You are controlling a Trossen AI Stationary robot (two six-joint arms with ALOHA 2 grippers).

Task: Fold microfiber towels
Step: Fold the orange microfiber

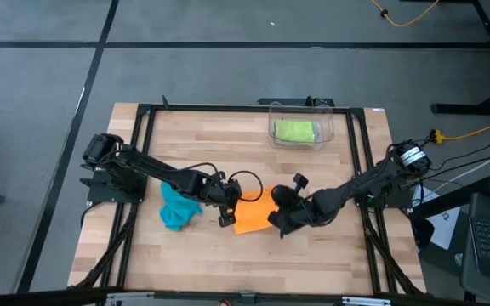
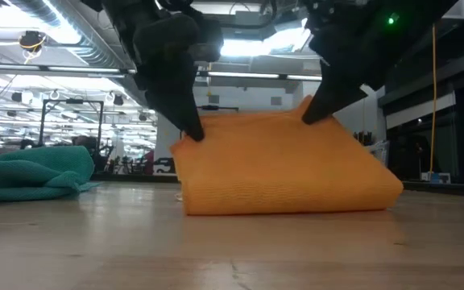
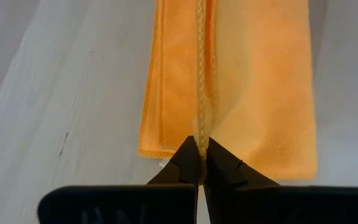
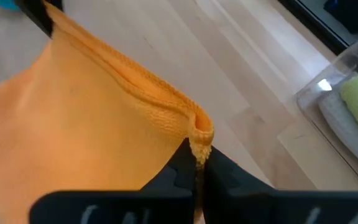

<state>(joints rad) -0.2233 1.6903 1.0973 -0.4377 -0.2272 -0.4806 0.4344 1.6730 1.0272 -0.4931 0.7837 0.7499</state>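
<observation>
Near the middle of the wooden tabletop [image 1: 228, 263]: orange towel [image 1: 253, 214], folded over into layers, lower part resting on the wood, upper fold lifted into a ridge. Left tool [image 1: 225, 211] clenched on the hemmed edge at one end of that ridge, cloth pinched tight between the dark fingertips [image 3: 190, 163]. Right tool [image 1: 277, 223] likewise clamped on the opposite corner of the same hem, bunched fabric caught between its fingertips [image 4: 182, 163]. Both arms reaching inward from opposite sides, meeting over the orange cloth. Just beside the left arm, on the tabletop: teal towel [image 1: 178, 206], crumpled in a loose heap, touching nothing but the wood, close to the orange one but apart from it. Toward the far edge, well apart from both tools: clear plastic bin [image 1: 301, 124] holding a folded lime green towel [image 1: 295, 131].
</observation>
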